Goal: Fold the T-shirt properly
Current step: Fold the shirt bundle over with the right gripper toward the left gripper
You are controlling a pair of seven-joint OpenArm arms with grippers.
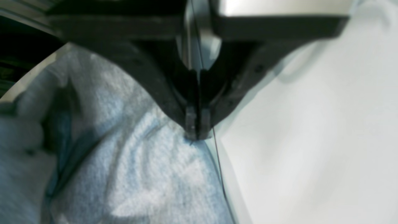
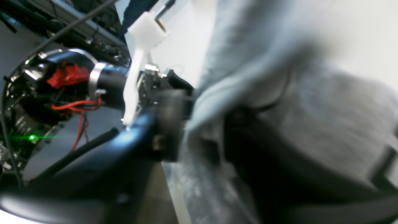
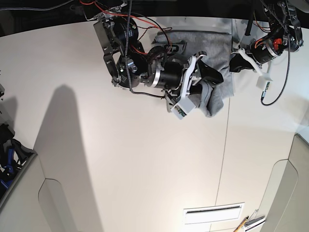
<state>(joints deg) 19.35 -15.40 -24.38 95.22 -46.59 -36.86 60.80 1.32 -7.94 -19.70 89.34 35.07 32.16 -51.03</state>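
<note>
Reaching across the worktop's far edge, the left tool [image 1: 195, 132] pinches the T-shirt [image 3: 215, 53], the right tool's [image 3: 208, 79] opening hidden by cloth.

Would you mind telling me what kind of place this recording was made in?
Most likely a robotics lab bench: two robot arms with exposed wiring work over a bare white table, the left gripper pinching a grey T-shirt, and an equipment rack stands behind.

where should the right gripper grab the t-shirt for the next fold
Probably the loose bunched corner of the T-shirt hanging toward the table's middle, coming from above beside the right gripper. That lump stands proud of the table, while the left gripper pins the opposite edge.
</note>
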